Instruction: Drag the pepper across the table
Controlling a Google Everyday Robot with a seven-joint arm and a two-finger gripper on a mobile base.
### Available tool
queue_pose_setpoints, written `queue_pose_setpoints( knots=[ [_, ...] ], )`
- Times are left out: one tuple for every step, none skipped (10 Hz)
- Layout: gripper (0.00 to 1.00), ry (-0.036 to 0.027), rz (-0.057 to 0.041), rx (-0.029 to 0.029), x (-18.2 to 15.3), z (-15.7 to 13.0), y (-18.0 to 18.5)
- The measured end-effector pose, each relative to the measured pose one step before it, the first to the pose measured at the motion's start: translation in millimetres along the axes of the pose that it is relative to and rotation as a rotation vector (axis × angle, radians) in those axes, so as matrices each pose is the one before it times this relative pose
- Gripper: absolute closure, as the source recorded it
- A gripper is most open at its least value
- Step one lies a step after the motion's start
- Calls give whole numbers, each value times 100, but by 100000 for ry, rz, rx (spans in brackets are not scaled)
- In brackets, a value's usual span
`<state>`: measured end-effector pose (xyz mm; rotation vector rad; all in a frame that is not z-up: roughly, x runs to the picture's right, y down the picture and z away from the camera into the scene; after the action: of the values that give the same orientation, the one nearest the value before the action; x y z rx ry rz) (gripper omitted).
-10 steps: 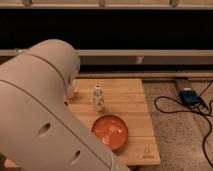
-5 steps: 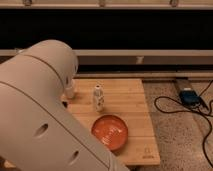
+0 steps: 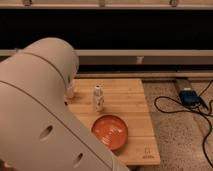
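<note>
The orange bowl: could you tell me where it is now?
In the camera view the orange bowl sits near the table's front edge, right of the arm, just nearer than the white bottle; the gripper is not in view.

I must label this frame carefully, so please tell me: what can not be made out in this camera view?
1. Gripper: not in the camera view; only the large pale arm shows, so its place is unknown.
2. Pepper: not visible; the arm covers the left part of the table.
3. Pale object at the arm's edge: half hidden by the arm, unidentifiable.
4. White bottle: label too small to read.
</note>
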<state>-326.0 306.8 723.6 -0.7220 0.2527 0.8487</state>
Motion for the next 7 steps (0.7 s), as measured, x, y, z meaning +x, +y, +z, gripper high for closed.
queue_pose_setpoints(
  knots=[
    [100, 641, 346, 316, 599, -161, -115],
    [100, 1211, 333, 556, 842, -80, -214],
    [100, 1532, 132, 337, 891, 47, -89],
    [100, 1335, 100, -189, 742, 100, 113],
    [100, 1306, -498, -127, 633, 111, 222],
    [100, 1093, -1036, 214, 448, 79, 465],
    [100, 828, -2977, -1074, 507, 57, 1745]
  ],
)
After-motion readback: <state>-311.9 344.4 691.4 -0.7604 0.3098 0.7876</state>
